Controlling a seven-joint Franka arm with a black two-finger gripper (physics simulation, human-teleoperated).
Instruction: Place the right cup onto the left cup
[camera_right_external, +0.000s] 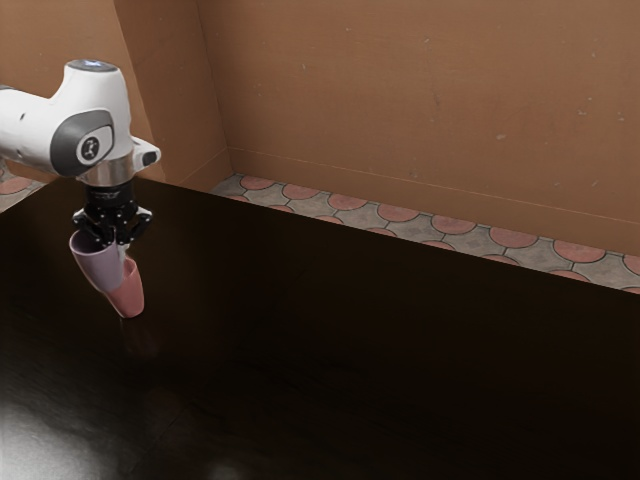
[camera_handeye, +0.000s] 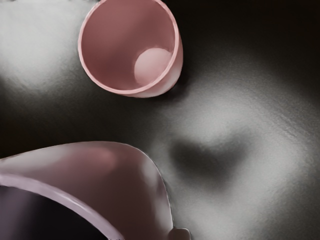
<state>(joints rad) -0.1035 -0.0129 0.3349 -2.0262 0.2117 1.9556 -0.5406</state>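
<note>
My gripper (camera_right_external: 116, 243) is at the exterior view's left, shut on the wall of the purple cup (camera_right_external: 99, 266) near its rim. That cup hangs tilted, its mouth upward and its base lower, toward the exterior view's right. Partly behind it, the pink cup (camera_right_external: 128, 293) stands upright on the table. In the wrist view the pink cup (camera_handeye: 131, 45) shows its open mouth and inner bottom, while the held purple cup (camera_handeye: 105, 185) looms large at the lower edge. A strip of table separates the two cups there.
The dark, glossy table (camera_right_external: 350, 350) stretches toward the exterior view's right, with its far edge along the tiled floor (camera_right_external: 398, 214). A brown wall (camera_right_external: 420, 90) rises behind. Bright reflections and a soft shadow lie on the table in the wrist view.
</note>
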